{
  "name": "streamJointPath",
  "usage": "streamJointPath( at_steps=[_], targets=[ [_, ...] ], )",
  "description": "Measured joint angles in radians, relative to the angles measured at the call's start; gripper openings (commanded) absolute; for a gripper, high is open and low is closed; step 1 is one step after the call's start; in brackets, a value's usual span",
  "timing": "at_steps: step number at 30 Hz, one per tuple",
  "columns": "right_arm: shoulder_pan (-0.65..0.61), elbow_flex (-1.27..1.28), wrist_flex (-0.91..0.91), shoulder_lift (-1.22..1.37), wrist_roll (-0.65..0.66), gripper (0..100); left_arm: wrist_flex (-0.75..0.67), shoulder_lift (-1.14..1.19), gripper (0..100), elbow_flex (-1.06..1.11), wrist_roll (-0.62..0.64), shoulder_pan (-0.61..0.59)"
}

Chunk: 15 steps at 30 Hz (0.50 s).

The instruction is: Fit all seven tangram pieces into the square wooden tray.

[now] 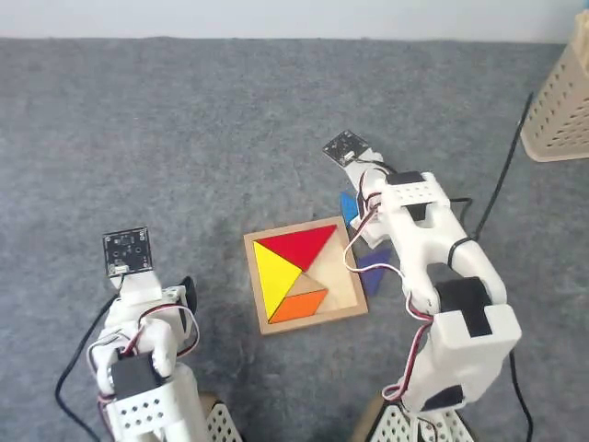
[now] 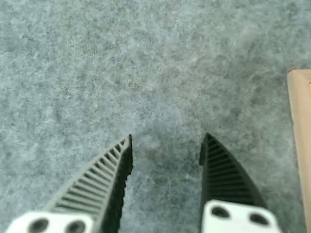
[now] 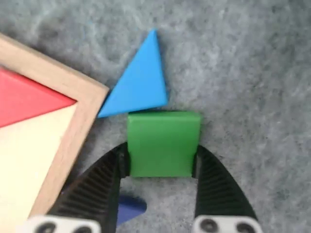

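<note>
- Four pieces are already seated in the square wooden tray (image 1: 260, 324): a red triangle (image 1: 299, 246), a yellow triangle (image 1: 272, 275), an orange parallelogram (image 1: 297, 306) and a small wood-coloured triangle.
- A pale patch of bare tray floor is left on the side nearest the right arm, so the task is judged a little over half done (four of seven by the task's own count).
- The green square (image 3: 164, 143) is gripped by the right gripper (image 3: 160, 153), whose jaws are closed against two opposite sides of it, just outside the tray's corner. Whether it is lifted off the grey desk (image 1: 184, 138) cannot be told.
- A light blue triangle (image 3: 138, 85) lies on the desk, touching or almost touching the green square's far edge and close by the tray corner.
- A dark blue piece (image 3: 129, 207) lies on the desk beside the tray, partly covered by the right arm.
- The left gripper (image 2: 167, 138) is held wide open with nothing between its jaws, above bare desk, with the tray's edge off to one side.
- The green square and the two blue pieces are still to be fitted.
</note>
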Motion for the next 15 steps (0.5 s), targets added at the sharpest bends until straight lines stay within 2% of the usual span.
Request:
streamJointPath(
  at_steps=[4, 7, 11, 15],
  targets=[
    [-0.006, 0.003, 0.061, -0.064, -0.002, 5.7, 0.0, 0.0, 22, 0.0, 0.0, 0.0],
    [-0.052, 0.049, 0.104, -0.206, -0.023, 5.8, 0.0, 0.0, 22, 0.0, 0.0, 0.0],
    [-0.203, 0.21, 0.107, -0.434, -0.028, 5.8, 0.0, 0.0, 22, 0.0, 0.0, 0.002],
    [-0.348, 0.384, 0.034, -0.58, -0.029, 5.6, 0.0, 0.0, 22, 0.0, 0.0, 0.002]
  ],
)
